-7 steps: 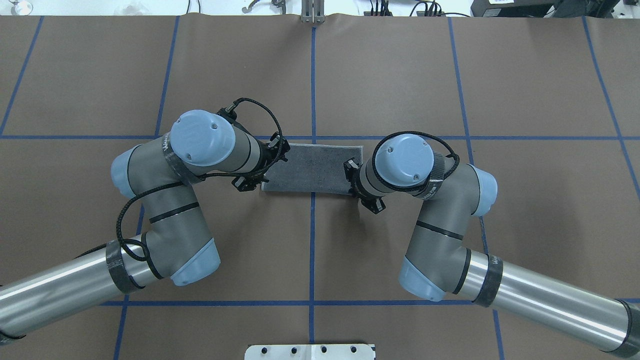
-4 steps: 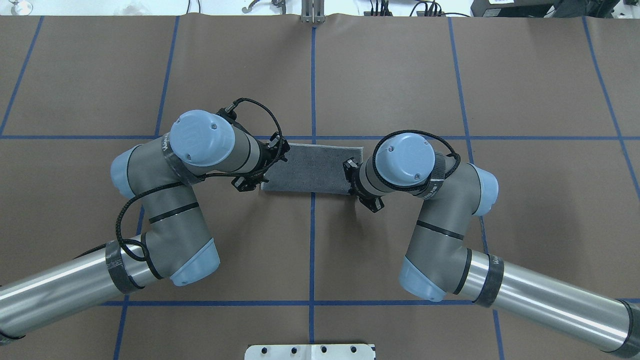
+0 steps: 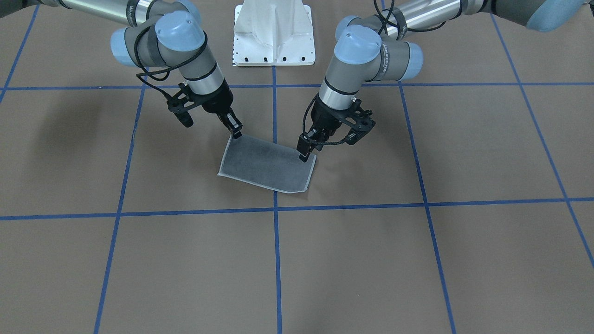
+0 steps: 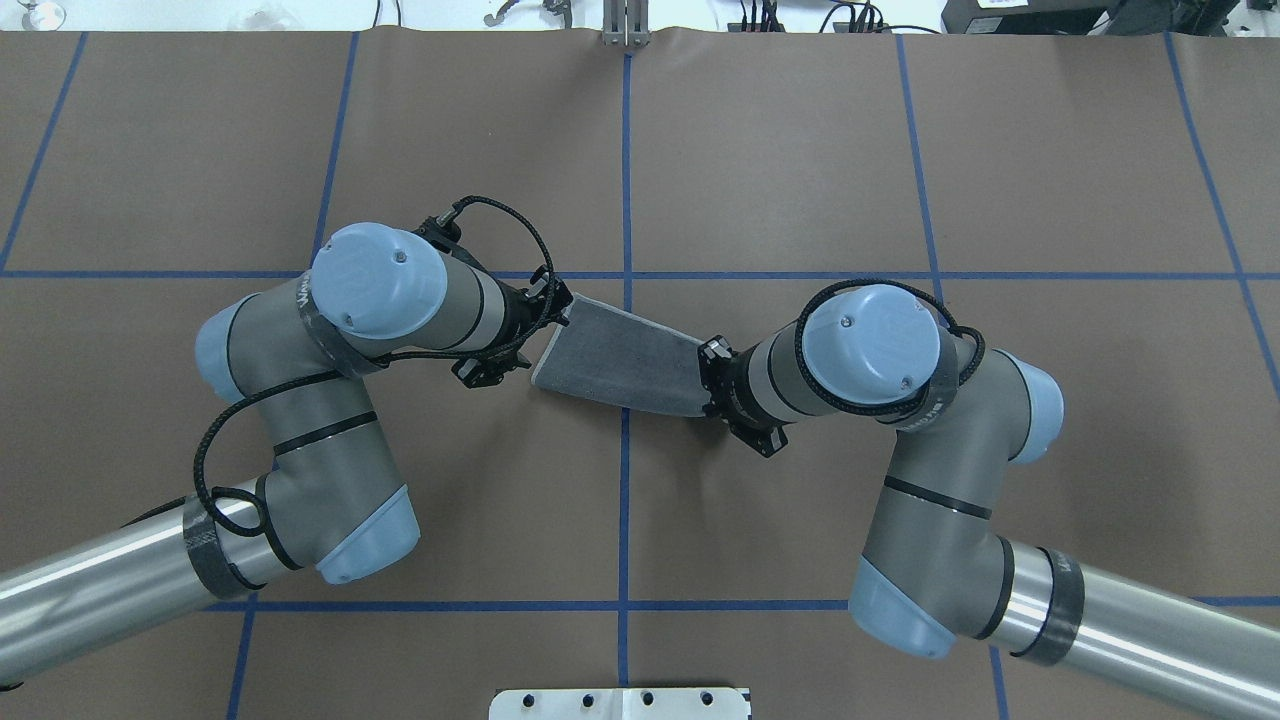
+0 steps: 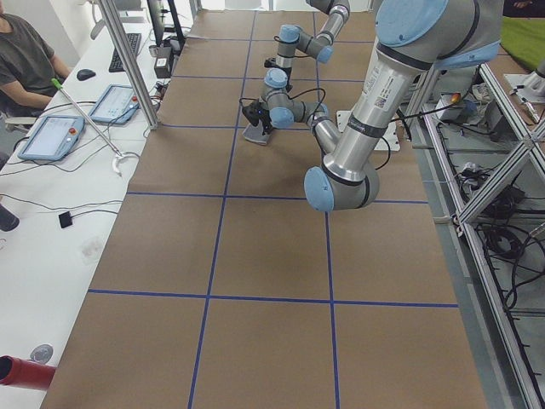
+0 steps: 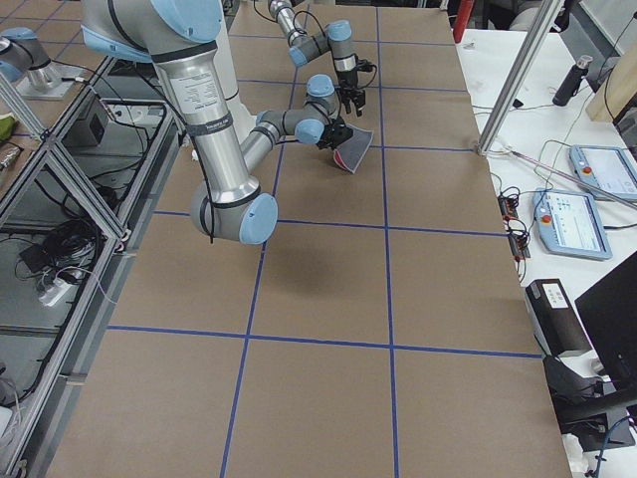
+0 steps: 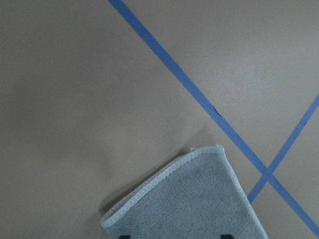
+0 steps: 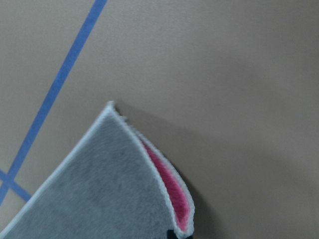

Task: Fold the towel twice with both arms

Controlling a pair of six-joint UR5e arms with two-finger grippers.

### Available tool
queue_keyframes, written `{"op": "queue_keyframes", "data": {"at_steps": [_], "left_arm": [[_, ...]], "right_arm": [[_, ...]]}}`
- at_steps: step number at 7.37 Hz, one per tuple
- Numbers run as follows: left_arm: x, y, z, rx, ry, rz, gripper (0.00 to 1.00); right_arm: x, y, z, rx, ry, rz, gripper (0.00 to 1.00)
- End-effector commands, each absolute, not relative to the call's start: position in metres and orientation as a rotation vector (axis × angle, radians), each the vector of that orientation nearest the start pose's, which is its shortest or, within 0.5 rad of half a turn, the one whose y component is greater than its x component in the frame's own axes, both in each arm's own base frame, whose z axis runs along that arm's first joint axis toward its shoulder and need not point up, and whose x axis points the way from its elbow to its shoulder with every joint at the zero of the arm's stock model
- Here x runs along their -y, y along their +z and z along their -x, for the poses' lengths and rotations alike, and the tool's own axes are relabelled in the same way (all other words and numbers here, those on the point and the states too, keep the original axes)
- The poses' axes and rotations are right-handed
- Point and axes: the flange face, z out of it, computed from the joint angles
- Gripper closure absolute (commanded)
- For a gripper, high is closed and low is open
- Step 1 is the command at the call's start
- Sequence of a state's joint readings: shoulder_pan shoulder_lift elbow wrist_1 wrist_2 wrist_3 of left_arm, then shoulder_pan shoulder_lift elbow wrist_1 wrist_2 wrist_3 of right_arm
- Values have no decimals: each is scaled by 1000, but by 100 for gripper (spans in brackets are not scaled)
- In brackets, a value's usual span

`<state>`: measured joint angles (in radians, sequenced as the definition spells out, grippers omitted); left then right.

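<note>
The towel is folded into a narrow rectangle, grey face out with a light stitched border, and sits skewed near the table's centre cross. My left gripper is part open over its far-left corner, and my right gripper is shut on its near-right corner. In the front-facing view the towel slopes down from my right gripper. The left wrist view shows a grey towel corner above the mat. In the right wrist view the towel gapes, showing pink inside, with a shadow beneath it.
Brown mat with blue tape grid lines covers the table. The white pedestal base stands at the robot's edge. In the exterior left view a person sits at a side desk with tablets.
The towel lay square to the grid; now it is turned clockwise in the overhead view. My left gripper barely moved, my right gripper moved up and slightly nearer, now shut on the towel.
</note>
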<state>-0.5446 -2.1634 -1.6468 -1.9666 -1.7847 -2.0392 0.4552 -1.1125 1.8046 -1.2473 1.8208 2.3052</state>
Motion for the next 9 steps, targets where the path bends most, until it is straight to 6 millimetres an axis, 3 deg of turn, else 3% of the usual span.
{"op": "queue_keyframes", "data": {"at_steps": [1, 2, 4, 5, 6, 8, 9], "left_arm": [[442, 232, -518, -1104, -787, 168, 32], [439, 235, -522, -1097, -782, 173, 32], [438, 235, -525, -1095, -780, 174, 32], [437, 235, -524, -1096, -778, 175, 32], [425, 248, -530, -1076, -766, 185, 32], [397, 257, -550, -1058, -726, 202, 33], [392, 259, -554, -1052, -718, 207, 34]], "right_arm": [[319, 240, 530, 1019, 929, 484, 100], [295, 229, 535, 1029, 889, 511, 100], [276, 215, 545, 1039, 866, 540, 100], [274, 212, 547, 1044, 861, 541, 1], [272, 207, 543, 1056, 854, 546, 0], [307, 204, 515, 1089, 900, 513, 0], [317, 210, 511, 1084, 914, 499, 0]]}}
